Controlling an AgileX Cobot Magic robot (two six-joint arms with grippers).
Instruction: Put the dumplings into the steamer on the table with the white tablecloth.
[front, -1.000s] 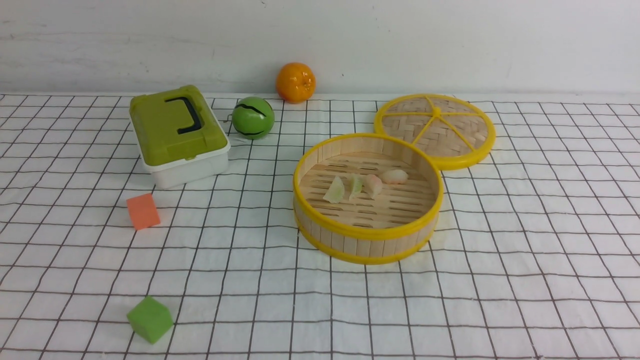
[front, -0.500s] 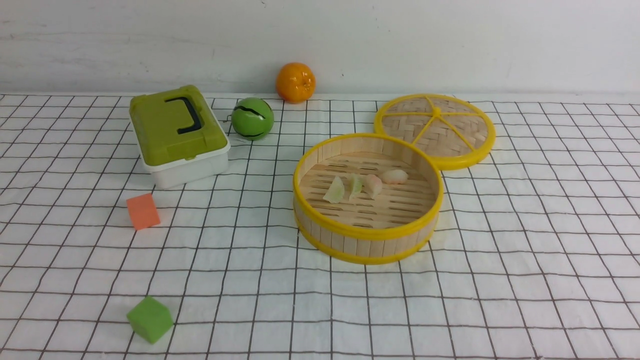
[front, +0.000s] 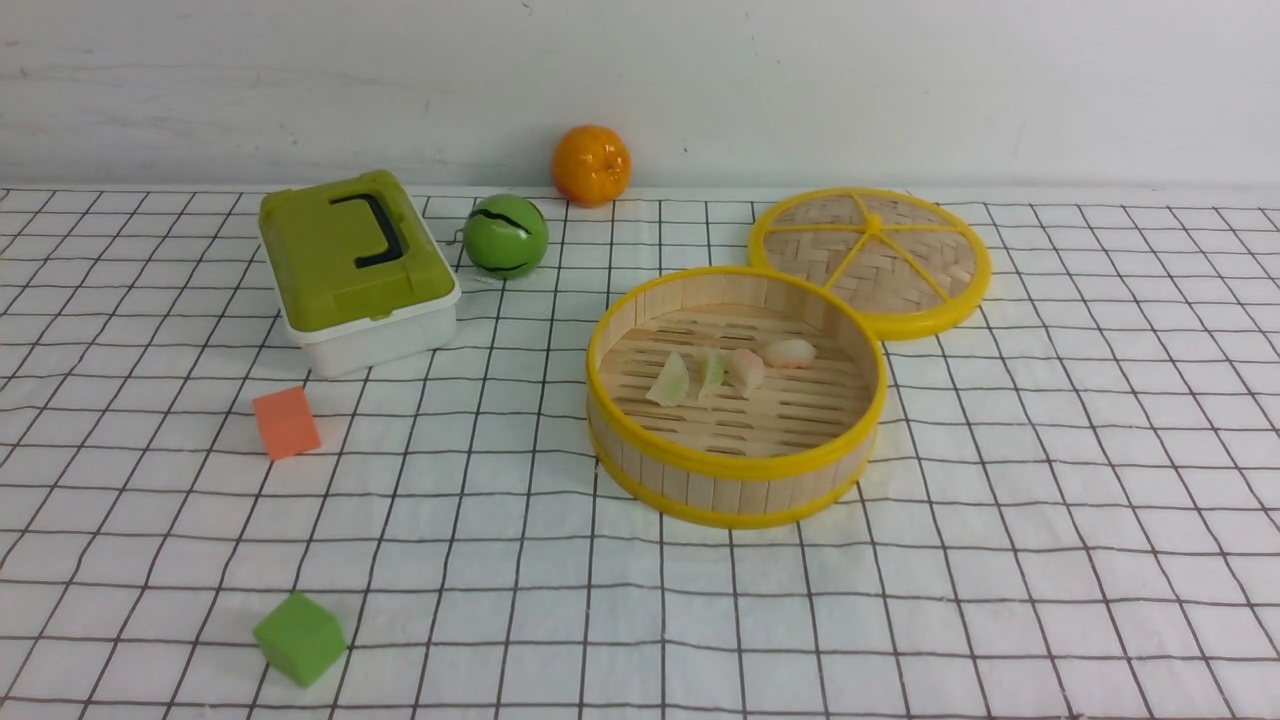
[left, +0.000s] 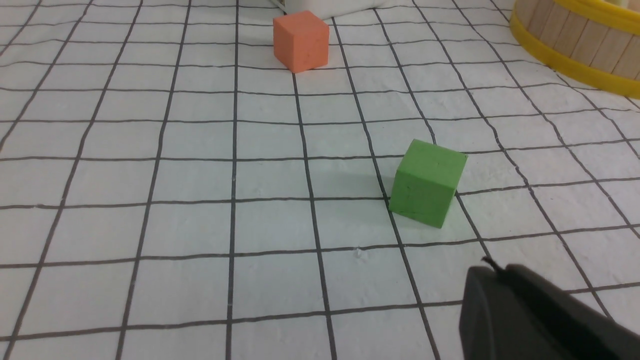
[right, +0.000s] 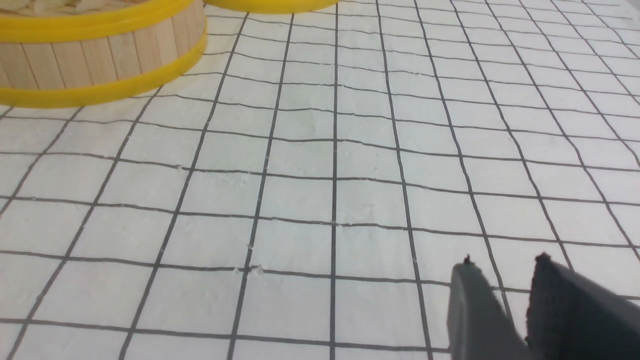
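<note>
So you had all four dumplings (front: 730, 371) sitting in the steamer (front: 736, 462) on the white tablecloth (front: 1050, 520). Your left gripper (left: 492, 272) looked closed with nothing in it, near the green cube (left: 426, 183). Your right gripper (right: 502, 280) was slightly apart, empty.

Matte black, blunt-tipped fingers (right: 565, 305) on each gripper, no markings.
</note>
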